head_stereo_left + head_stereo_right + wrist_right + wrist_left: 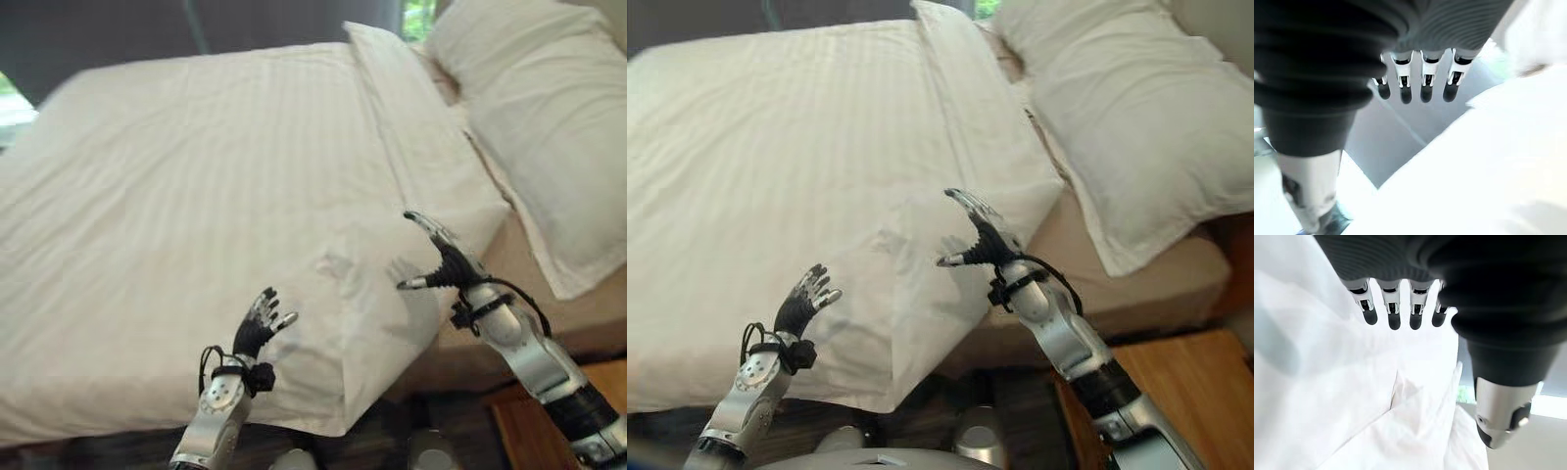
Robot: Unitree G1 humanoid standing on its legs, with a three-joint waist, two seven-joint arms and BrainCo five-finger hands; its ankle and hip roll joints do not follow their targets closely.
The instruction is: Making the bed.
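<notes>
Two robot hands are seen low down, close to the near edge of the bed (549,323). On the left, the left robot hand (257,328) is held up over the white blanket (196,215), with its fingers straight and spread, and nothing is gripped in it. On the right, the right robot hand (443,257) is held open too, with its fingers stretched out and its thumb stuck out to the side. It is raised just beside the folded corner of the blanket, and nothing is held in it. It is not touching the cloth.

Most of the bed is covered by the white blanket, which hangs down over the near side. Its top edge is folded back in a long strip. Past that fold, a big white pillow (529,117) is laid at the head of the bed. A brown wooden bedside table (1185,392) is seen at the lower right.
</notes>
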